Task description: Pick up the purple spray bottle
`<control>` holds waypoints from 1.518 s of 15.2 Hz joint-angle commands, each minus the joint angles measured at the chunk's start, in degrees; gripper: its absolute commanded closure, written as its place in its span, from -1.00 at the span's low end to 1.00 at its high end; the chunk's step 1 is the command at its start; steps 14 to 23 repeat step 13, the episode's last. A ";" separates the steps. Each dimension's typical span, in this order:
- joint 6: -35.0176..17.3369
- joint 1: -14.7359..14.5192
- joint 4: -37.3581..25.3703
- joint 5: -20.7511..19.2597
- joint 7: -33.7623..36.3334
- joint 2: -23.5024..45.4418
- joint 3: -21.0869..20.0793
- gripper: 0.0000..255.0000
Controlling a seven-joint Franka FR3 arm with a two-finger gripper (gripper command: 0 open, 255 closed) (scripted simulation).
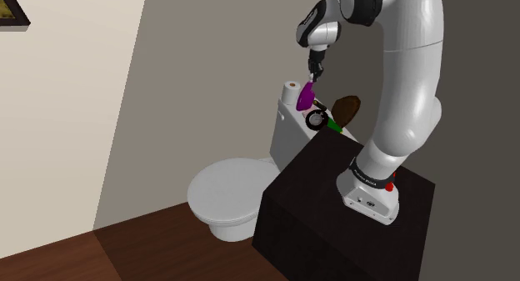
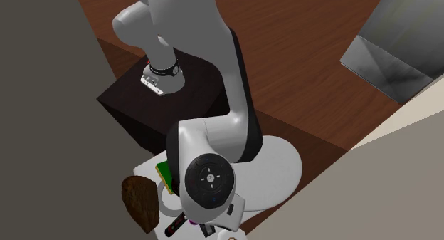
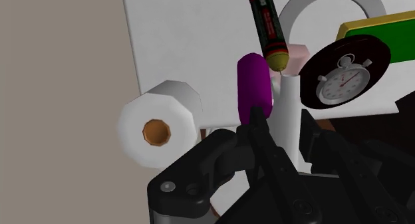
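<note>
Tool clamped on purple spray bottle; I'd lift straight up, slowly, clear of toilet roll.

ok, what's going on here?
The Franka arm is reaching from its stand over the toilet tank. Its end effector is right at the purple spray bottle. A toilet roll and a stopwatch are close beside the bottle. In the wrist view the bottle sits at the end effector's tip. I can't tell whether it is gripped or lifted yet.
</note>
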State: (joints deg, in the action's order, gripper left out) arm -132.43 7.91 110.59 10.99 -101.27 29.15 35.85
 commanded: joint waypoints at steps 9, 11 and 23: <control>5.70 -1.78 -1.48 -3.20 1.32 -4.77 2.32 1.00; 6.92 -2.10 -1.93 -3.82 1.58 -5.68 2.72 1.00; 7.01 -2.12 -1.97 -3.87 1.60 -5.75 2.74 1.00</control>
